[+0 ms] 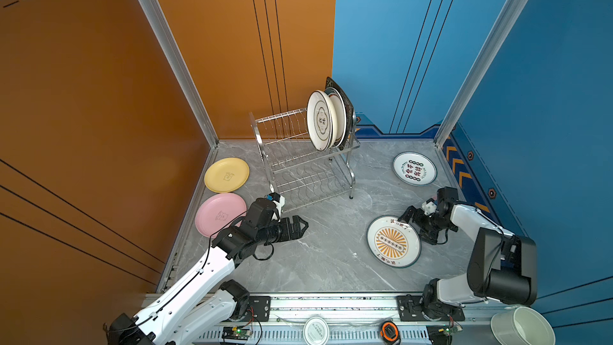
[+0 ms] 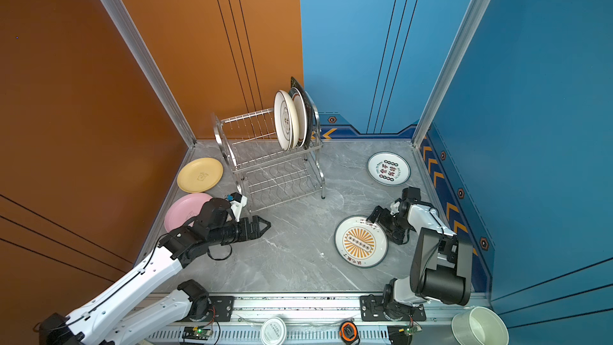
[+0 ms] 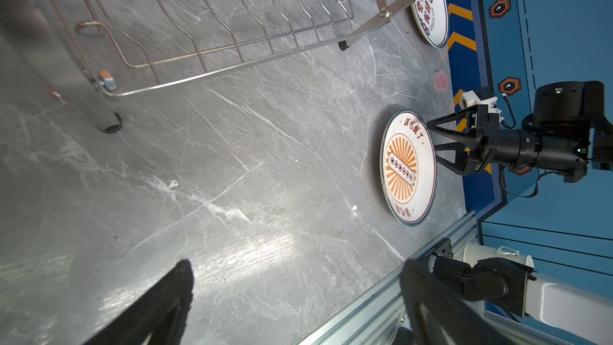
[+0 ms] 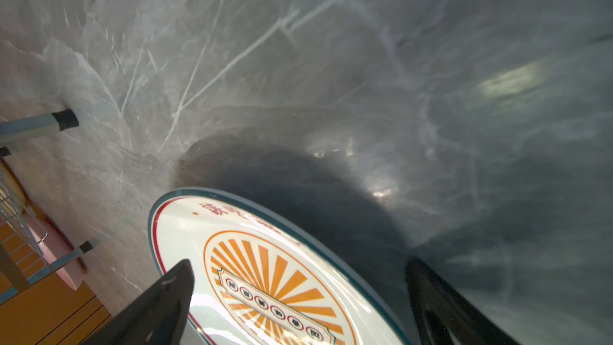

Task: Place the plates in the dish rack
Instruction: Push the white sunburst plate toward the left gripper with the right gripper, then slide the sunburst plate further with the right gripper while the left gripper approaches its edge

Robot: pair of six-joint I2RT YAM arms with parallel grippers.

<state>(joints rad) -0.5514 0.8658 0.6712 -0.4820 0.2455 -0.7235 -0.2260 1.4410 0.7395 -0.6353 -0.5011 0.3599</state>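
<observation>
The right gripper (image 3: 432, 136) holds its black jaws spread wide and empty at the rim of the round white plate with a green rim and orange sunburst (image 1: 393, 242), on the side toward the blue right wall (image 1: 547, 127). This plate lies flat on the grey marble-patterned tabletop (image 1: 331, 267), and in the right wrist view its rim sits between the two fingers, though contact cannot be told. The left gripper (image 3: 296, 263), jaws also wide apart and holding nothing, hovers over bare tabletop in front of the shiny two-tier steel wire dish rack (image 1: 298, 160), near the round pink plate (image 1: 215, 217). The round yellow plate (image 1: 226, 174) lies close behind the pink one, and both are flat along the table's left edge by the orange wall (image 1: 99, 111). Three plates stand upright at the right end of the rack's upper tier, a white green-rimmed plate (image 1: 320, 121) in front and a black square plate (image 1: 345, 99) at the back, and the slots to their left stand open. A round white plate with red and green characters (image 1: 414, 168) lies flat near the far right corner, well apart from the sunburst plate. A broad stretch of marble lies open between the two grippers.
</observation>
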